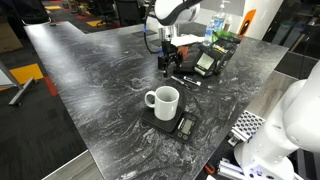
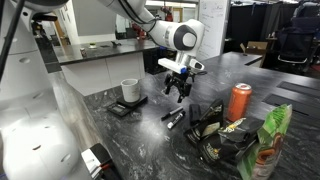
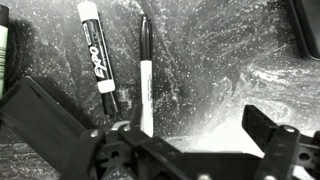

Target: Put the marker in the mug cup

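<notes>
The slim dark marker (image 3: 143,62) lies on the marbled table, with a black cap end and a pale barrel. It runs up the wrist view between my gripper's fingers. My gripper (image 3: 155,128) is open and empty, just above the table over the marker. In both exterior views the gripper (image 1: 168,66) (image 2: 178,90) points down near the marker (image 2: 174,117). The white mug (image 1: 163,100) (image 2: 130,89) stands upright on a small dark scale (image 1: 176,125), well away from the gripper.
A thicker black marker with a white label (image 3: 97,55) lies beside the slim one. An orange-red can (image 2: 238,101) and snack bags (image 2: 225,138) (image 1: 214,56) stand near the gripper. The table edge (image 1: 95,150) is near the mug.
</notes>
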Available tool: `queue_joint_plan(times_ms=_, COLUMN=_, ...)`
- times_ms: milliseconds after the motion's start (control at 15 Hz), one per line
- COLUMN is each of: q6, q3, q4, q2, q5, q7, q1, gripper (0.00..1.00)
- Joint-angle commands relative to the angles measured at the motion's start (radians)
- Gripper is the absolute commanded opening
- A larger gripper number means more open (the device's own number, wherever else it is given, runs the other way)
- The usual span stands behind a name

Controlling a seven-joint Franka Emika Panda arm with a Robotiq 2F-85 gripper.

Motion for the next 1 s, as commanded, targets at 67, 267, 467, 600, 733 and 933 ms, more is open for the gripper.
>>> queue_joint_plan(times_ms=67, q6=-0.003, q3=0.007, q4=0.019, q2=0.021, q5=-0.058, q7=0.079, q1=-0.007, gripper=1.0)
queue_joint_plan(times_ms=267, q6=-0.013, q3=0.008, q4=0.026, q2=0.039, q5=-0.068, q7=0.089, q1=-0.007, gripper=1.0)
queue_joint_plan(times_ms=467, q6=-0.019, q3=0.006, q4=0.03, q2=0.059, q5=-0.057, q7=0.065, q1=-0.011, gripper=1.0)
queue_joint_plan(times_ms=600, q6=-0.021, q3=0.003, q4=0.036, q2=0.077, q5=-0.06, q7=0.054, q1=-0.015, gripper=1.0)
queue_joint_plan(times_ms=733, q6=-0.021, q3=-0.001, q4=0.039, q2=0.096, q5=-0.06, q7=0.044, q1=-0.02, gripper=1.0)
queue_joint_plan(times_ms=933, q6=-0.025, q3=-0.005, q4=0.049, q2=0.12, q5=-0.058, q7=0.025, q1=-0.024, gripper=1.0)
